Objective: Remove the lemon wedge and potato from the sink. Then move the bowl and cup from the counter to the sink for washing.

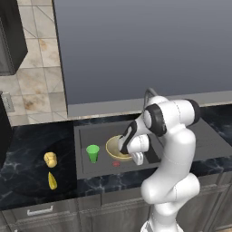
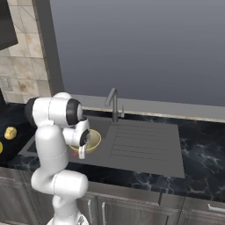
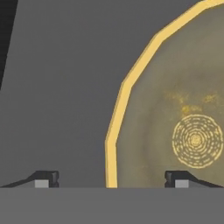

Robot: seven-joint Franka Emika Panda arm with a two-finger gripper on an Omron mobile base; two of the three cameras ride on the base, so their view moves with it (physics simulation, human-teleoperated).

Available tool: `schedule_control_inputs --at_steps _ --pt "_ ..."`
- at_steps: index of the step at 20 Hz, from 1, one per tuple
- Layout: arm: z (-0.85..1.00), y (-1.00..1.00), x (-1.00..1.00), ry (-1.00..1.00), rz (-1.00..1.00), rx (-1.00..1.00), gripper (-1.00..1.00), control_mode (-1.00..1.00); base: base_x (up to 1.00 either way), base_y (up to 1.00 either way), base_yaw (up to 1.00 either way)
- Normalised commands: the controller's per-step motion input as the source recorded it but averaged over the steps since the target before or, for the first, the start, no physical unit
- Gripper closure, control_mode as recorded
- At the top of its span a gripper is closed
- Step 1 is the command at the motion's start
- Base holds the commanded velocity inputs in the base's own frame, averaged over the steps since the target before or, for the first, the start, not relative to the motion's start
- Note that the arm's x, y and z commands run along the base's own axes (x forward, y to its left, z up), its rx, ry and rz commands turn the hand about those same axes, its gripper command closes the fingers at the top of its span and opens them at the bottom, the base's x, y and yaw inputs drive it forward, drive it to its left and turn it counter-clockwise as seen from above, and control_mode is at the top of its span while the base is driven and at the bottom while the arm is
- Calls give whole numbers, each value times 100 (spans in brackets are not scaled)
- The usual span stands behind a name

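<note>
Hand view looks down on the bowl point(image 3: 175, 113): tan-yellow, thin bright rim, a ring pattern at its bottom; the gripper point(image 3: 111, 179) has its tips wide apart, one on each side of the rim, not pinching it. Left base view adds the rest: the bowl sits in the dark grey sink point(image 1: 84, 167) beside the green cup point(image 1: 93, 152), with the lumpy potato point(image 1: 50, 159) and the slim lemon wedge point(image 1: 52, 181) out on the black worktop point(image 1: 27, 149). Right base view shows the ribbed drainboard point(image 2: 140, 143) and faucet point(image 2: 113, 103). No writing is readable.
</note>
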Motion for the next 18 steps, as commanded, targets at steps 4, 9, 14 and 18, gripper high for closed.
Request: schedule_control_inputs --at_steps 4,9,14,18 --pt "21 0 -10 0 -3 0 -100 -100 0 0 0" --pt "29 0 -10 0 -2 0 -100 -100 0 0 0" --pt "31 0 -15 0 -6 0 -100 -100 0 0 0" --pt "33 -2 -20 3 -8 0 -100 -100 0 0 0"
